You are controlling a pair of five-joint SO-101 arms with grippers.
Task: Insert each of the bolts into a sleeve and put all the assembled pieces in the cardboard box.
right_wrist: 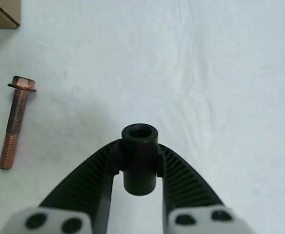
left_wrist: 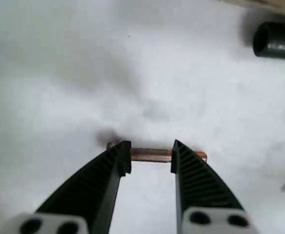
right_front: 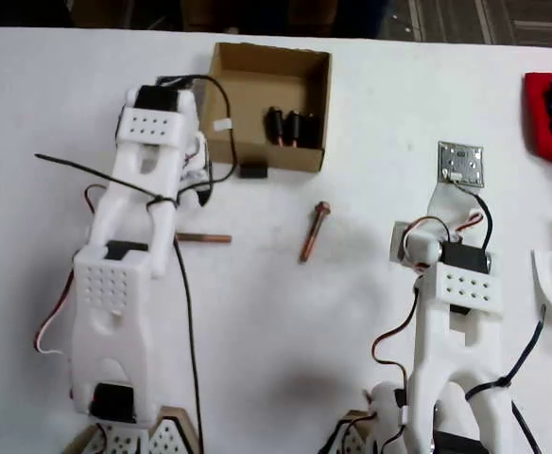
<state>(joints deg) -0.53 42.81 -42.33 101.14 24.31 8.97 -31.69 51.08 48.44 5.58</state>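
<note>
In the high view you see the cardboard box (right_front: 257, 80) standing open at the far side of the table (right_front: 285, 359). Inside it, against its near wall, dark sleeves (right_front: 292, 126) lie close together with some copper colour between them. You cannot count them for sure. Just outside that wall, a loose sleeve (right_front: 252, 170) lies on the table. One bolt (right_front: 203, 237) lies beside your left arm (right_front: 129, 246). A second bolt (right_front: 314, 230) lies between the two arms, apart from the box. Your right arm (right_front: 456, 293) is at the right side, well apart from the box.

In the left wrist view, your left gripper (left_wrist: 151, 157) is low over the table with its jaws partly open. The bolt (left_wrist: 152, 155) lies flat across the tips, and both its ends stick out past them. You cannot tell if the tips touch it. The loose sleeve (left_wrist: 276, 40) lies on its side, close to the box edge (left_wrist: 274, 3).

In the right wrist view, your right gripper (right_wrist: 139, 155) has its jaws closed on a black sleeve (right_wrist: 140, 146), with the open bore facing the camera. The second bolt (right_wrist: 16, 122) lies flat on the table, its flanged head toward the box corner (right_wrist: 1, 12).
</note>
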